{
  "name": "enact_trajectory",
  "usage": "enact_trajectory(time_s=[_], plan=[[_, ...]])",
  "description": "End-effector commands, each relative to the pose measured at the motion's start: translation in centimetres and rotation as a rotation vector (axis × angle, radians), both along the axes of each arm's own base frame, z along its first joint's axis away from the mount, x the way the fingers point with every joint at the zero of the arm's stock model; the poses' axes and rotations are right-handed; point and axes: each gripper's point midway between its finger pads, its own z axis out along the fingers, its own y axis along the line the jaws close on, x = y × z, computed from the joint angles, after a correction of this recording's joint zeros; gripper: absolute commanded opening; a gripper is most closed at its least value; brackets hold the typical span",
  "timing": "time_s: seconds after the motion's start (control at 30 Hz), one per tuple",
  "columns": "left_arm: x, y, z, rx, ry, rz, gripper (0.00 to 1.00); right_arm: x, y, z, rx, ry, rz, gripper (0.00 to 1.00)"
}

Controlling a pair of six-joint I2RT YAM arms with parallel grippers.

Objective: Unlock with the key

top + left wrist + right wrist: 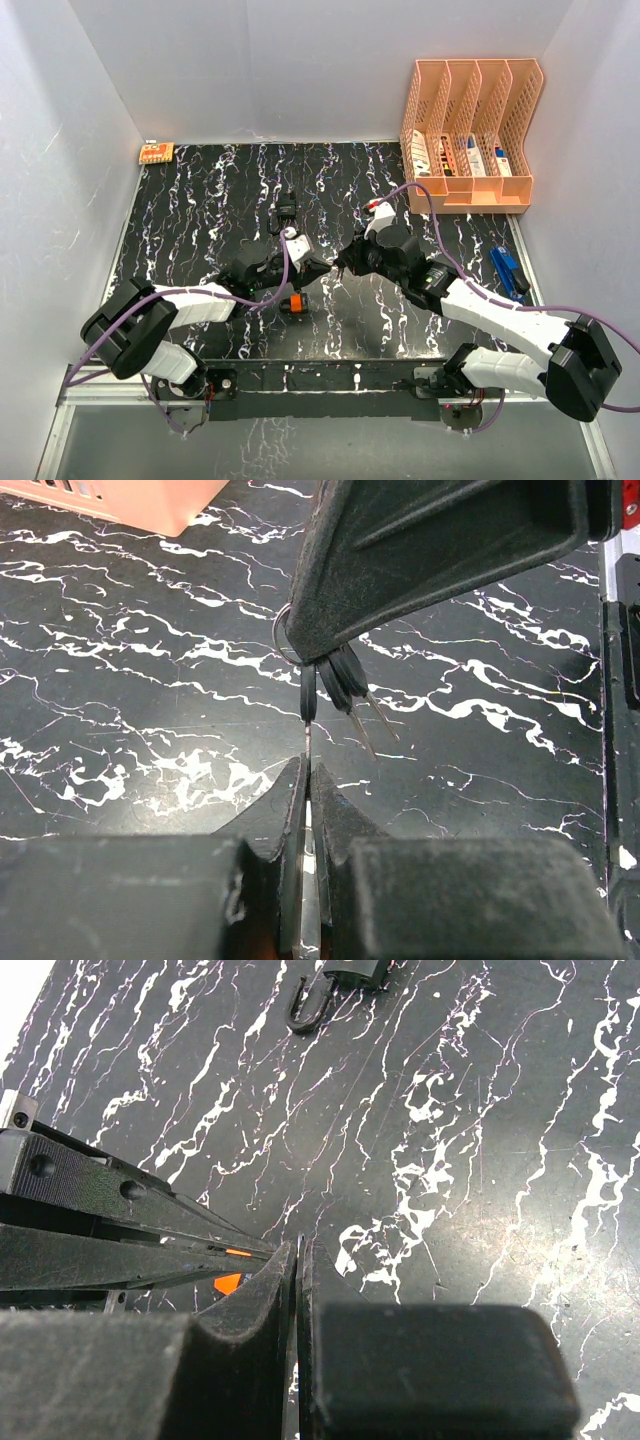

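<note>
Black key (308, 702) between left fingers (283, 815)

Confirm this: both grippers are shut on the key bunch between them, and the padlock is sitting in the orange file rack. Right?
Not quite. The padlock isn't in the file rack; it lies on the table, well clear of it, as the top external view shows. The left gripper and right gripper are indeed both shut on the key bunch.

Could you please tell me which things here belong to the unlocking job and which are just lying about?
Job: small black padlock; ring of black-headed metal keys, gripped by left hand and right hand.
Lying about: peach plastic file rack; blue object; small flat orange item.
</note>
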Motion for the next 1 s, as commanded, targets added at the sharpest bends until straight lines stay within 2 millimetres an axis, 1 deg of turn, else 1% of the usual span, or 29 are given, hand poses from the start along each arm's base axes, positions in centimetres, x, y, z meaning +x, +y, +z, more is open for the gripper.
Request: enact_trajectory(time_s=[0.0, 0.03, 0.07, 0.13, 0.2, 0.23, 0.27, 0.37, 0.5, 0.57, 0.7, 0.83, 0.97], plan=[[0.8, -0.9, 2.3, -0.057, -0.025, 0.013, 0.00, 0.5, 0.2, 1.7, 0.046, -0.054, -0.006, 0.00], [1.1, -0.8, 2.1, -0.047, 0.007, 0.038, 0.00, 0.6, 0.0, 1.6, 0.044, -0.055, -0.012, 0.00], [1.7, -0.7, 2.1, -0.033, 0.034, 0.079, 0.00, 0.6, -0.1, 1.6, 0.038, -0.054, -0.018, 0.04], [2.9, -0.4, 1.8, 0.002, 0.093, 0.148, 0.00, 0.6, -0.6, 1.7, 0.033, -0.066, -0.032, 0.26], [3.3, -0.4, 1.9, 0.023, 0.122, 0.166, 0.00, 0.5, -1.3, 2.3, 0.043, -0.091, -0.043, 0.45], [3.3, -0.5, 2.0, 0.026, 0.130, 0.164, 0.00, 0.5, -1.6, 2.6, 0.047, -0.107, -0.050, 0.53], [3.2, -0.6, 2.3, 0.023, 0.134, 0.159, 0.00, 0.5, -2.0, 3.0, 0.053, -0.124, -0.056, 0.55], [2.6, -0.8, 3.0, 0.013, 0.152, 0.106, 0.00, 0.3, -2.7, 4.2, 0.077, -0.179, -0.050, 0.55], [1.0, -1.2, 3.4, 0.023, 0.217, -0.033, 0.00, 0.2, -3.5, 5.9, 0.100, -0.248, -0.039, 0.53], [0.2, -1.3, 3.6, 0.035, 0.239, -0.094, 0.00, 0.4, -3.7, 6.3, 0.106, -0.263, -0.025, 0.52], [-0.9, -1.5, 3.8, 0.059, 0.268, -0.165, 0.00, 0.6, -3.3, 6.0, 0.122, -0.258, 0.035, 0.50], [-1.8, -1.7, 4.6, 0.037, 0.274, -0.219, 0.00, 0.3, -2.4, 5.7, 0.162, -0.262, 0.104, 0.50], [-2.1, -1.8, 5.0, 0.023, 0.286, -0.242, 0.00, 0.1, -1.9, 5.0, 0.185, -0.266, 0.144, 0.50]])
